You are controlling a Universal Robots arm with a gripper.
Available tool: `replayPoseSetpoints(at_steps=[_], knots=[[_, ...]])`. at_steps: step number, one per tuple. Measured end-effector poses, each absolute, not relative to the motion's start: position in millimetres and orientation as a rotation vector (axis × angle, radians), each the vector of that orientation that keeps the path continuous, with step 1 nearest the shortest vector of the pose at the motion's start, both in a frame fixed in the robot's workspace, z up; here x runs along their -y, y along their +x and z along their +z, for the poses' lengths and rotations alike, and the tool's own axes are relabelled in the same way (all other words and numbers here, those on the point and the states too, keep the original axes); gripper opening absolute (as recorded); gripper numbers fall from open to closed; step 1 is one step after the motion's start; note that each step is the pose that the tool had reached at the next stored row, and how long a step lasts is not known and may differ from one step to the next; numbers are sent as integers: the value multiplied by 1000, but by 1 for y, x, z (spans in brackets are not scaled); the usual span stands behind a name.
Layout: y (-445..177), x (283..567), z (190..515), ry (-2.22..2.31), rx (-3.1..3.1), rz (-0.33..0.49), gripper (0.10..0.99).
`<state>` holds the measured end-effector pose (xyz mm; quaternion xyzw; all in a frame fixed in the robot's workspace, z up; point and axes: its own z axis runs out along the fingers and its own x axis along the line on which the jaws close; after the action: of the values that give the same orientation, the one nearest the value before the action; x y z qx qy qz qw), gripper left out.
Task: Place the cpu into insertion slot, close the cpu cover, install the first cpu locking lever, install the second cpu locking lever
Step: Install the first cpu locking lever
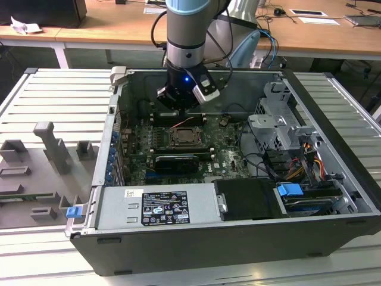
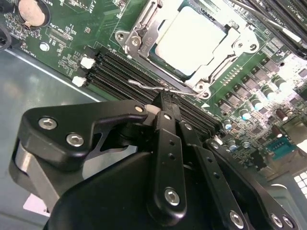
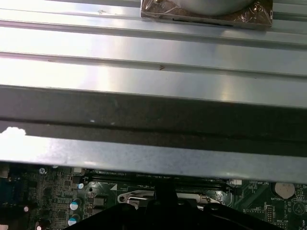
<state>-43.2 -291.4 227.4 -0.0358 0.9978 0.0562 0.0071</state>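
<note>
Cpu [image 2: 192,40] seated in slot, cover [image 2: 144,36] closed over it; gripper [image 2: 163,103], jaws clenched empty, tips at wire lever [image 2: 158,87], 6 o'clock of socket; levers apparently unlatched.

The pincer [image 2: 165,103] is matt black metal with bright steel screws. Just beyond its tips the cpu [image 2: 192,40] shows a smooth pale satin metal face, framed by the shiny steel cover [image 2: 139,40] on the glossy green board [image 2: 96,24].
</note>
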Motion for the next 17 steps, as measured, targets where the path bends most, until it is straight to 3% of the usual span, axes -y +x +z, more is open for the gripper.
replayPoseSetpoints(at_steps=[17], knots=[[-31, 289, 224, -94, -3121, 170, 106]])
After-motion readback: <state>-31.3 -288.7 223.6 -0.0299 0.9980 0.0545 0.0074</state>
